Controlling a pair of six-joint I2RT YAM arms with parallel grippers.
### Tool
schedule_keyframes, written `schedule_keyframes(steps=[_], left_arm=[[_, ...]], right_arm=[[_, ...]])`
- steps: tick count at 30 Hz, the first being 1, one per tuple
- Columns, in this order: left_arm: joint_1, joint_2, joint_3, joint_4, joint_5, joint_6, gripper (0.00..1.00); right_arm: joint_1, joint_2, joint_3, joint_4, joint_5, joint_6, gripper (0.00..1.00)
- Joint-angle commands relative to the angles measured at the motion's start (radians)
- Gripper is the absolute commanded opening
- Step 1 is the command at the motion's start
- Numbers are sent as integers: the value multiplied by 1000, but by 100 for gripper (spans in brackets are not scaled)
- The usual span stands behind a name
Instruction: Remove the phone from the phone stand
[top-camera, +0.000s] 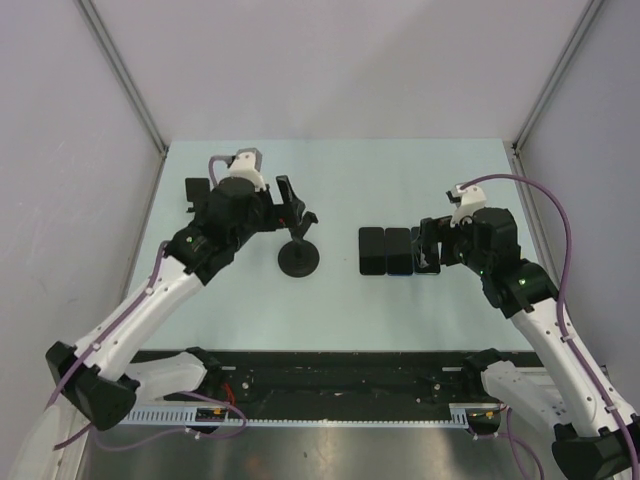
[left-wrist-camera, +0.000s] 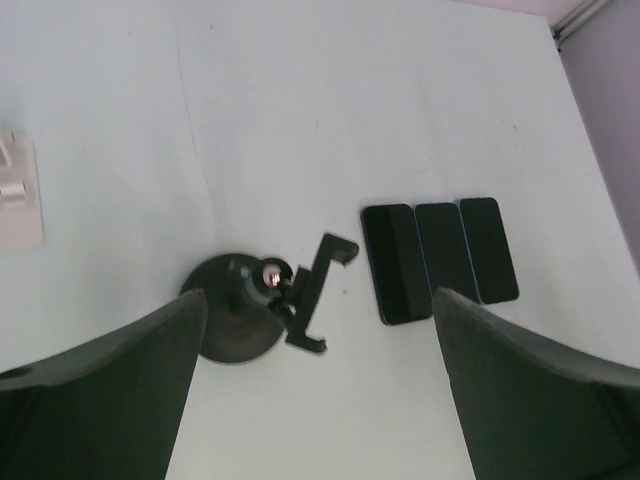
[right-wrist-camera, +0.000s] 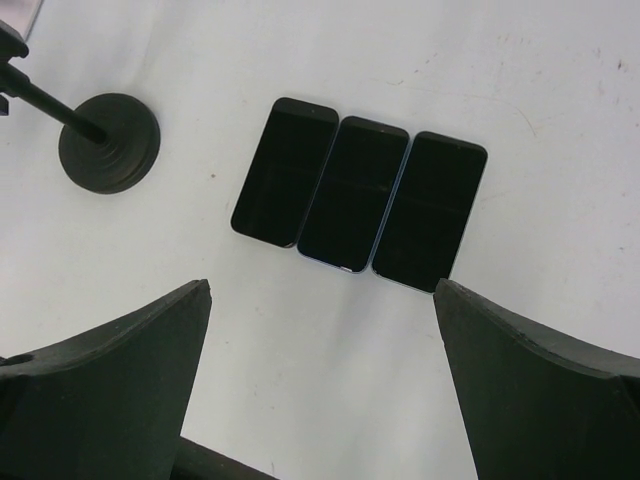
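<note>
Left wrist view: the phone stand (left-wrist-camera: 240, 320) is seen empty; three phones (left-wrist-camera: 446, 255) are laid flat on the bench (left-wrist-camera: 300, 100) to its right. Both pairs of jaws are held wide open, empty. The stand could be toppled if clipped.

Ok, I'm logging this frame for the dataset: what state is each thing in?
phone stand: standing, clamp empty
phone nearest stand: flat on table
middle phone: flat on table
farthest phone: flat on table
left fingers: open, empty
right fingers: open, empty
</note>
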Motion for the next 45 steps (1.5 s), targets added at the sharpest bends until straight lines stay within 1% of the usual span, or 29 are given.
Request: schedule_keyframes(steps=[1,3,4,6,9,11,14,17,18,20,21,23,24,26,27,28,29,30,32,33,35,37,38,39,40,41,43,44,45], left_arm=[[-108,-65,-85,-1,-313,-301,100],[-180,-76,-105,-3,-370,-357,100],[-201,-72,-110,-4,-423,-367,100],[-244,-52,-122,-7,-451,-409,99],[-255,-13,-133,-6,-450,-463,97],[-257,19,-135,-6,-448,-467,97],[-258,56,-138,-6,-436,-484,93],[-258,89,-141,-3,-428,-486,86],[-258,97,-142,-4,-424,-486,79],[-258,112,-142,-4,-418,-486,70],[-258,117,-142,-3,-413,-486,63],[-258,125,-142,-4,-414,-484,53],[-258,126,-139,-4,-416,-478,44],[-258,129,-136,-4,-431,-460,36],[-258,129,-135,-4,-436,-452,28],[-258,131,-132,-4,-437,-443,24],[-257,131,-130,-4,-438,-423,20],[-257,134,-127,-3,-438,-412,13],[-254,134,-122,-4,-448,-366,6],[-243,131,-119,-4,-453,-349,0],[-223,120,-118,-1,-459,-282,0],[-171,110,-112,11,-444,-199,0],[-147,108,-115,55,-394,-83,1],[-87,103,-113,74,-355,-32,0],[-55,96,-110,111,-320,15,0],[10,93,-106,128,-251,96,0],[74,91,-87,164,-186,164,0],[135,94,-66,171,-157,216,0],[163,99,-54,181,-102,244,1]], right_arm=[[13,-5,-3,52,-8,-7,100],[16,-7,-4,50,-4,-8,100],[16,-10,-6,50,-4,-7,100],[17,-16,-12,50,-2,-7,100],[17,-25,-17,48,8,-8,100],[19,-34,-23,47,16,-13,100],[19,-40,-29,50,27,-13,100],[17,-42,-35,52,28,-13,100],[17,-42,-38,53,28,-13,100],[17,-43,-41,56,28,-14,100],[17,-43,-43,56,28,-16,100],[17,-45,-44,59,56,-17,100],[17,-45,-46,59,59,-19,100],[17,-43,-47,64,59,-19,100],[19,-40,-47,67,59,-19,100],[19,-39,-46,68,58,-19,100],[17,-39,-46,73,56,-20,100],[19,-36,-46,75,56,-20,100],[19,-34,-47,79,59,-25,100],[19,-33,-46,79,61,-27,100],[17,-31,-47,81,59,-28,100],[17,-31,-46,85,59,-33,100],[17,-31,-46,85,59,-33,100],[17,-28,-46,85,59,-36,100],[19,-28,-46,90,59,-37,100],[19,-26,-46,91,58,-39,100],[16,-25,-44,95,54,-40,100],[16,-23,-43,96,58,-43,100],[14,-23,-41,95,56,-44,100]])
